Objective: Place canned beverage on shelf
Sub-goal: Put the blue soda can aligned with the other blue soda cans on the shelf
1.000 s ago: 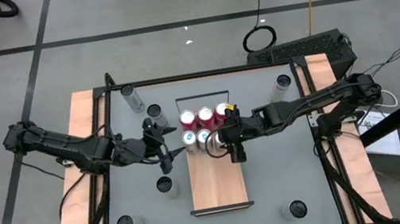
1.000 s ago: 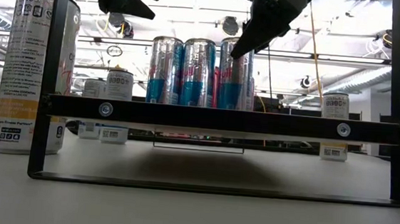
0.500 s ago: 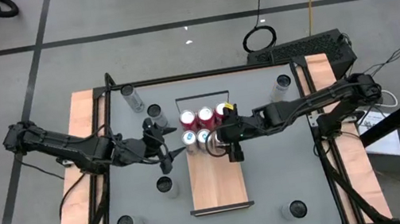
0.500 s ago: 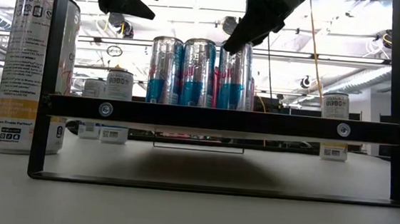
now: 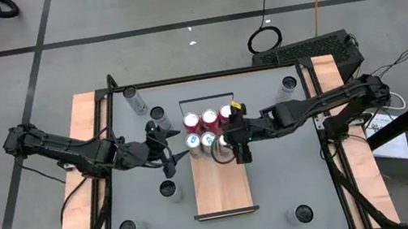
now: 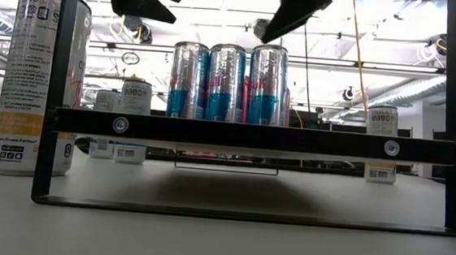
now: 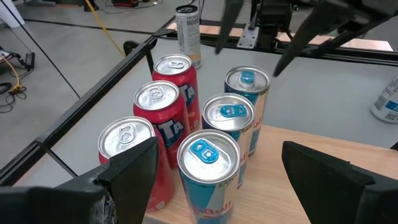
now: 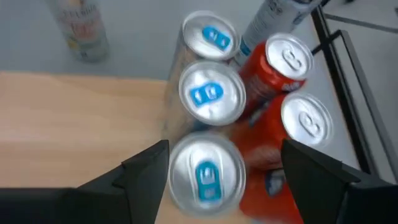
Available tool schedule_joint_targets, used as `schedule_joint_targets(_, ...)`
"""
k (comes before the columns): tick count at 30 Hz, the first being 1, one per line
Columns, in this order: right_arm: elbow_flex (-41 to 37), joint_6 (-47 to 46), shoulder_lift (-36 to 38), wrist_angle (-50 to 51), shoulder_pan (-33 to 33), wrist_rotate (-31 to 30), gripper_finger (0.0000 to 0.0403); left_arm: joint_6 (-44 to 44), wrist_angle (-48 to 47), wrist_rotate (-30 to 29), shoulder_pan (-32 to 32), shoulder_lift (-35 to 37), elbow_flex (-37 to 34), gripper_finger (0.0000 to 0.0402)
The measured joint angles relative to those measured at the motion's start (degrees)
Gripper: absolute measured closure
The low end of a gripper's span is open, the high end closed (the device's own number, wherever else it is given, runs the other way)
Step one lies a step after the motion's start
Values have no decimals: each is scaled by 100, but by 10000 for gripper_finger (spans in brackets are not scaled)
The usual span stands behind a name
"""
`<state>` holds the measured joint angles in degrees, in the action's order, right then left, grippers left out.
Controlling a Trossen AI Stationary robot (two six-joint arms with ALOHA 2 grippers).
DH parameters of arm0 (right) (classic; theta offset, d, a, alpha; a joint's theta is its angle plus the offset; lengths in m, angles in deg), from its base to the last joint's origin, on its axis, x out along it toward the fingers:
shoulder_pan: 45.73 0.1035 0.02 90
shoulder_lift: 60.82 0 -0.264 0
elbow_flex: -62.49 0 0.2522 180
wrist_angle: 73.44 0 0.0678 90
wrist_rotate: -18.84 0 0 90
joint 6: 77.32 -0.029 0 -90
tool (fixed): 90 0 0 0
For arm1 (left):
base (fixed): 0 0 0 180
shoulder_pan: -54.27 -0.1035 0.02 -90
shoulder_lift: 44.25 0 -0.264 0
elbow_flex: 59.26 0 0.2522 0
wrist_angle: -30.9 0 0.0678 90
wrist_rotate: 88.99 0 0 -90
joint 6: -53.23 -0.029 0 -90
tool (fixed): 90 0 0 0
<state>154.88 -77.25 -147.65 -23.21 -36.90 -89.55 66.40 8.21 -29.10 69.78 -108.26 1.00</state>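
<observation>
Six cans stand on the shelf (image 5: 221,184) at frame centre: three red cans (image 7: 155,109), three blue-tabbed silver cans (image 7: 227,115). Right gripper (image 5: 239,147) open above them; left gripper (image 5: 173,159) open, empty.

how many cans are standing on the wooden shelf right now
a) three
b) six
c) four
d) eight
b) The left wrist view shows six cans on the shelf: a row of three red cans beside a row of three blue-and-silver cans. The right gripper hangs open above them.
</observation>
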Motion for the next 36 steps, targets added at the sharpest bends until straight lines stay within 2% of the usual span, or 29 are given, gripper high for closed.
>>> schedule_joint_targets(5, -198, -513, 123, 167, 361, -206, 131, 4, -135, 0, 0, 0, 0, 63)
schedule_joint_targets(10, -268, -1257, 201, 729, 745, -1148, 131, -17, -127, -4, 0, 0, 0, 63)
schedule_joint_targets(12, -262, -1495, 210, 813, 863, -1302, 131, -19, -131, -4, 0, 0, 0, 63)
schedule_joint_targets(17, -300, -1749, 175, 700, 1119, -1090, 143, -13, -129, -7, 0, -9, 0, 63)
schedule_joint_targets(22, -805, -1878, 159, 66, 1262, -689, 190, -3, -116, -11, 0, -44, 0, 63)
schedule_joint_targets(30, -1626, -1453, 159, -1206, 1049, -689, 291, 0, -94, -15, 0, -61, 0, 63)
schedule_joint_targets(36, -1941, -1270, 159, -1635, 846, -683, 339, 5, -94, -17, 0, -61, 0, 63)
